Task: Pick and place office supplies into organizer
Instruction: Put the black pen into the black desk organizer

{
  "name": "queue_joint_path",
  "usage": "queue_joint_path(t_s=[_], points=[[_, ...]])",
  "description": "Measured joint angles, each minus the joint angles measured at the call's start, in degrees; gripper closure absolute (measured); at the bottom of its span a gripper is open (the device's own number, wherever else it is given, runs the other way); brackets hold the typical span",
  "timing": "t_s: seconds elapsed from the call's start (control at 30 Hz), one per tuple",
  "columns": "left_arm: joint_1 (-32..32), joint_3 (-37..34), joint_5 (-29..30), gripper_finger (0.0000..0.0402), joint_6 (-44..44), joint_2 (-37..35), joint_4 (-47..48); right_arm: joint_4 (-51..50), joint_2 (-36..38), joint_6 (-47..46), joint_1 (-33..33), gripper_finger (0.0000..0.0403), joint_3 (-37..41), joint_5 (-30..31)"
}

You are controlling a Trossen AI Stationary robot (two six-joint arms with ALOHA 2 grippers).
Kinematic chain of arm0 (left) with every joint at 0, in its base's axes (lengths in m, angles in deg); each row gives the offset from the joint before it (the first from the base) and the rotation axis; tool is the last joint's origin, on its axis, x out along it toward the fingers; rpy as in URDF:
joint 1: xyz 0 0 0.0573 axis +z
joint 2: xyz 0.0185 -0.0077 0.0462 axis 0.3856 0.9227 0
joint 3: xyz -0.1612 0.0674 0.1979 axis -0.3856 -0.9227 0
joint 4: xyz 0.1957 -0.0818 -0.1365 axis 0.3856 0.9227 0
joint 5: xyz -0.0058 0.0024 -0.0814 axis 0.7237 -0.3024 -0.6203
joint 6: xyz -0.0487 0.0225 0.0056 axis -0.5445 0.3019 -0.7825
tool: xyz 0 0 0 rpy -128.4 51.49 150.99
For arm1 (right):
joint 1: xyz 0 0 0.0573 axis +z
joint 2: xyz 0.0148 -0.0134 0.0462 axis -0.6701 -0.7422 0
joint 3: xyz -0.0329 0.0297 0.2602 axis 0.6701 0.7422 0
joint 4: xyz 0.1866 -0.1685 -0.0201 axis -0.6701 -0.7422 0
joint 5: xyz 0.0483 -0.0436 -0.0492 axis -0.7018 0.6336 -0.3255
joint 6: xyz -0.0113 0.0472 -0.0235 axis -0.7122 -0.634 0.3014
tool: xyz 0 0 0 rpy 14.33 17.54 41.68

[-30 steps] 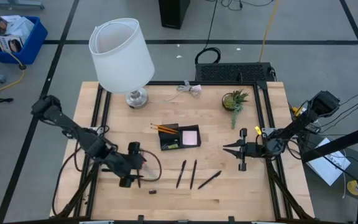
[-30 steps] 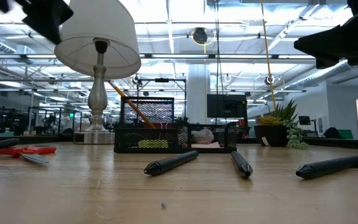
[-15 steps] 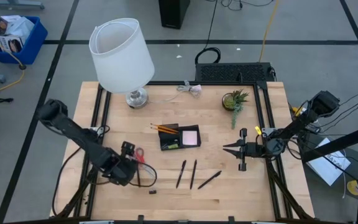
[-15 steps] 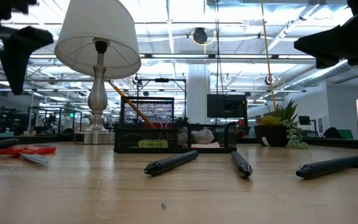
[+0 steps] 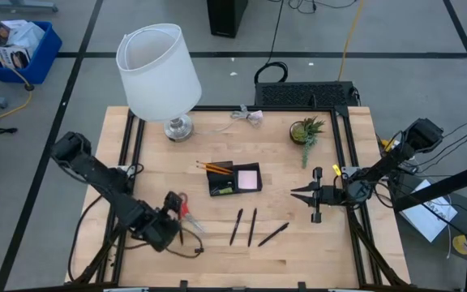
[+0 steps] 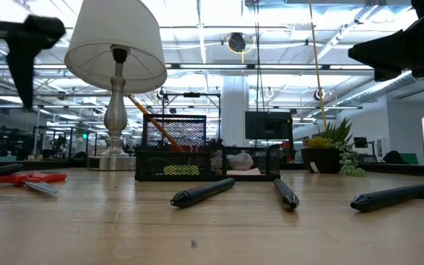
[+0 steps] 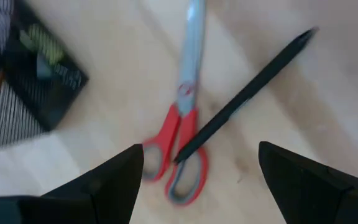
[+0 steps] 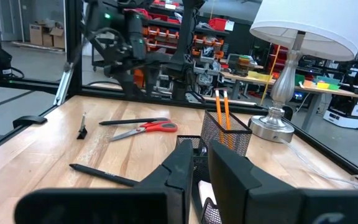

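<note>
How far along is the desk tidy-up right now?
Done: orange pencils and pink sticky pad sit in the organizer. In hand: nothing; the open left claw hovers over the red scissors and a pen. Left: scissors, that pen, three pens, a dark bit. The shut right claw waits.

Scissors (image 5: 186, 212) lie left of three pens (image 5: 252, 227), organizer (image 5: 233, 179) behind them

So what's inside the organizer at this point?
The organizer holds orange pencils leaning out of one compartment, a pink sticky-note pad in another, and something yellow-green in a third. Anything lower behind the mesh walls is hidden.
</note>
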Motion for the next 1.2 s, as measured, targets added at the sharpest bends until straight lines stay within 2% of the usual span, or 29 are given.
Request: queue_joint_path(t_s=[0.6,0.97,1.2], points=[[-5.09,-0.02,-2.67,0.0083,4.36,8.53,-16.40,0.00,0.00,0.00,-0.02,0.0360,0.00,0.00],[-4.73,-0.02,-5.67,0.0083,13.56,12.19,-16.19,0.00,0.00,-0.02,-0.02,0.0360,0.00,0.00],[-3.76,-0.02,-4.20,0.0083,18.26,12.81,-16.34,0.00,0.01,-0.02,-0.01,0.0360,0.00,0.00]])
